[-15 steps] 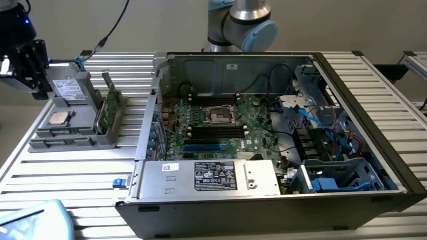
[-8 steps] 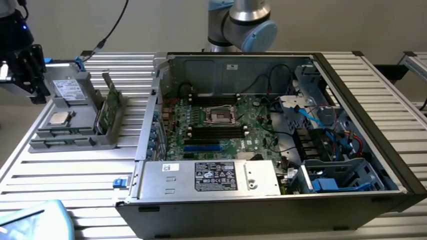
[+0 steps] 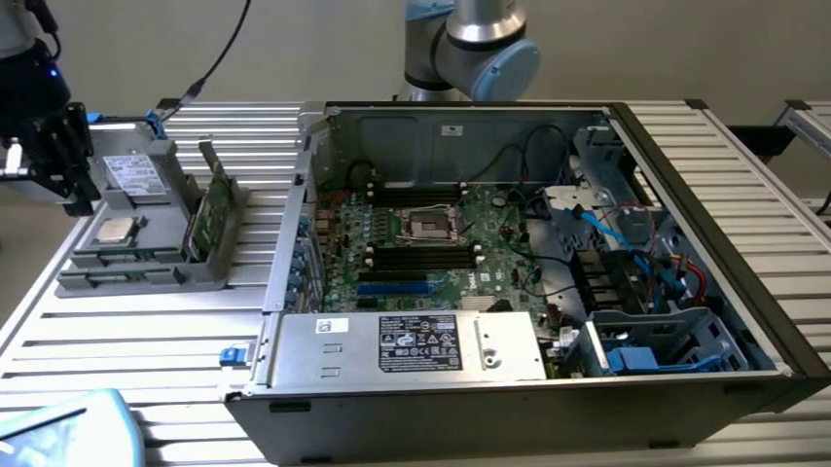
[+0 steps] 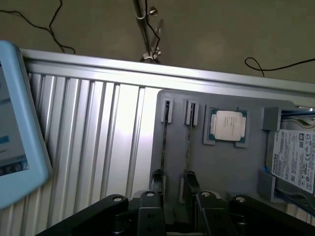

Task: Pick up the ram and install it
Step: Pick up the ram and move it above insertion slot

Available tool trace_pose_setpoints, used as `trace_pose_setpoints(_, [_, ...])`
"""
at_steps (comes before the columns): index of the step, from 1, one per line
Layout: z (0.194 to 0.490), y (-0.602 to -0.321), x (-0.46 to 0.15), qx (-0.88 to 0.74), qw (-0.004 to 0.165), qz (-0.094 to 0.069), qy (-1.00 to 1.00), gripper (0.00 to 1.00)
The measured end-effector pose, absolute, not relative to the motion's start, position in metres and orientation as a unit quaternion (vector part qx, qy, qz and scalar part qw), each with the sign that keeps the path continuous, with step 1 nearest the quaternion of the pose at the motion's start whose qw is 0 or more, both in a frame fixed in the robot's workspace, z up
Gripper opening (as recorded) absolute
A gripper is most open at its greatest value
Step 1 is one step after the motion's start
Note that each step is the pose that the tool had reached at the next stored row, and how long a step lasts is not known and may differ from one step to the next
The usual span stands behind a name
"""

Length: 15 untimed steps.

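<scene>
Two thin boards [image 4: 165, 142] stand edge-on in the grey tray [image 4: 231, 169]. The gripper [image 4: 173, 196] hovers over the ram [image 4: 189, 145], jaws part open and empty. This looks like the pickup stage; grasping needs the jaws squarely astride it.

Silver table [image 3: 143, 336], ribbed in parallel lines. Plain grey holder tray [image 3: 120, 280]. Silver CPU chip [image 4: 229, 124], green rim. Dark green circuit boards [image 3: 216, 219]. Green motherboard [image 3: 500, 238], black slots, one blue. Black computer case [image 3: 520, 428], grey inside. Black gripper [image 4: 173, 178]. Light-blue joint cap [image 3: 504, 68].
</scene>
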State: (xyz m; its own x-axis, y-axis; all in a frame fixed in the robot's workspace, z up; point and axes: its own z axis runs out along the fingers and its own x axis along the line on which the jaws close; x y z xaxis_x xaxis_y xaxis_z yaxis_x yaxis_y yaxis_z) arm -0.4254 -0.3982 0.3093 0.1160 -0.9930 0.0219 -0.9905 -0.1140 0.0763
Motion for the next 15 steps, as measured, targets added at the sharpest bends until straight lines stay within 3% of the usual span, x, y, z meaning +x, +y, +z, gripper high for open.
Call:
trace_pose_setpoints(6, [0.301, -0.415, -0.425, 0.747, 0.035, -0.021, -0.664, 0.31])
trace_pose_setpoints(15, [0.293, -0.428, -0.416, 0.747, 0.020, -0.034, -0.663, 0.31])
